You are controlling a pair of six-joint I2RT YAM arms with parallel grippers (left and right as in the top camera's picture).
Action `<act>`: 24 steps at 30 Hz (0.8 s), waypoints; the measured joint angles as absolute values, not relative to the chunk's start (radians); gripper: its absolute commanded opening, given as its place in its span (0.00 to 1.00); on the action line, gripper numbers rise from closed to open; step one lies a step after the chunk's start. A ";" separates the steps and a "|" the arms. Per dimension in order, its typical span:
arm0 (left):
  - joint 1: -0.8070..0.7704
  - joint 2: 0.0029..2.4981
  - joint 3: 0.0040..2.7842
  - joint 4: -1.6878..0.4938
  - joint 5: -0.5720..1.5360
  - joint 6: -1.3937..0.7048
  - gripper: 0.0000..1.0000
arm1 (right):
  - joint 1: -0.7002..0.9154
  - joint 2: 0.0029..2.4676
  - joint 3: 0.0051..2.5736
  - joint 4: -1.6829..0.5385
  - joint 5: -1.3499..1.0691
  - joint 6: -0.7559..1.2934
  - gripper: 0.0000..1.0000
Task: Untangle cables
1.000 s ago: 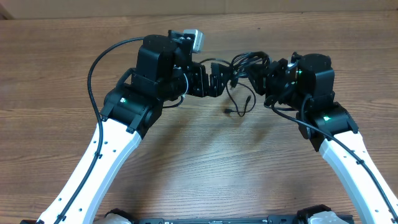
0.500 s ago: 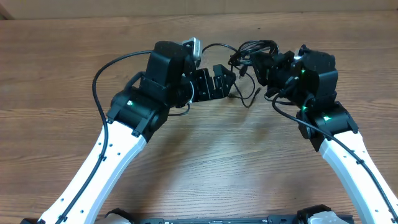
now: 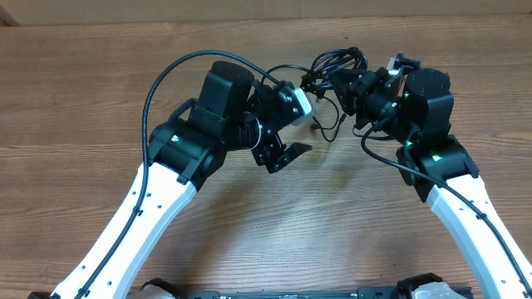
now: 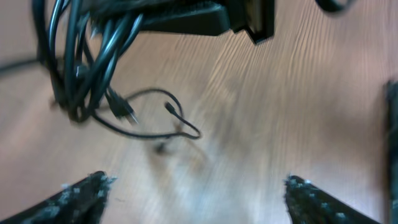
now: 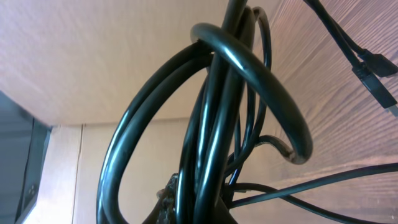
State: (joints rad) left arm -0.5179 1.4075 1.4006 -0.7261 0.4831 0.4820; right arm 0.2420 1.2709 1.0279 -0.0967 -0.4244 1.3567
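Right gripper (image 3: 347, 86) clamped on cables (image 3: 334, 61), a light, limp, snag-prone bundle; left gripper (image 4: 199, 198), fingers apart and empty, should probably take the loose strand (image 4: 180, 127).

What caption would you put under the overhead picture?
Right gripper grips the tangled cables; open left gripper hovers empty nearby.

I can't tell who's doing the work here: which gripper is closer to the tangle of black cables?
Right. The right gripper is clamped on the cables; the left gripper hangs open and empty, apart from them.
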 measured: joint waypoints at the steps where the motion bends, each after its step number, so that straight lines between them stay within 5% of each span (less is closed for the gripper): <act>1: -0.520 1.407 1.401 -0.724 0.477 0.552 0.69 | 0.242 1.271 1.028 -0.097 -0.442 1.352 0.04; 10: -0.564 1.407 1.401 -0.594 0.377 0.821 0.77 | 0.242 1.271 1.028 -0.090 -0.518 1.361 0.04; 24: -0.575 1.409 1.401 -0.582 0.362 0.875 0.77 | 0.242 1.271 1.028 -0.084 -0.572 1.361 0.04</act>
